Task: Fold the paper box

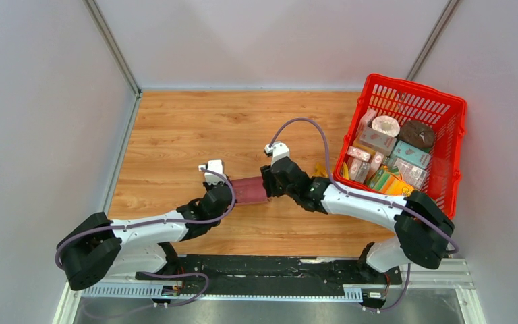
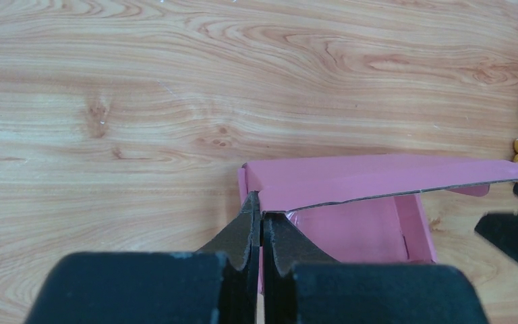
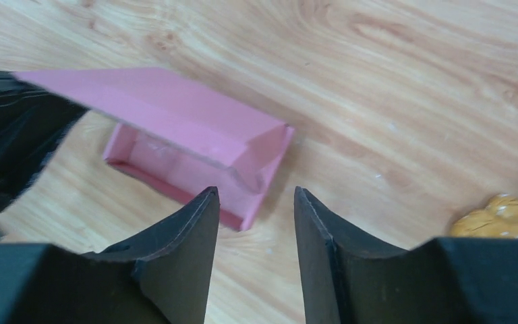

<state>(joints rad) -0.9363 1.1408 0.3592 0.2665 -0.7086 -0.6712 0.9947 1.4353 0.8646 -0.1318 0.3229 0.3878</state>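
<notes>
The pink paper box lies on the wooden table between my two grippers, its lid flap lifted over the open tray. My left gripper is shut on the left corner of the lid flap, the thin card pinched between its fingertips. My right gripper stands open at the box's other end. The box's near corner sits just past the gap between its fingers, free of both. In the top view, the left gripper and the right gripper flank the box.
A red mesh basket with several printed cartons stands at the right edge of the table. A small yellow object lies on the wood between the box and the basket. Grey walls close in the table at the left, back and right.
</notes>
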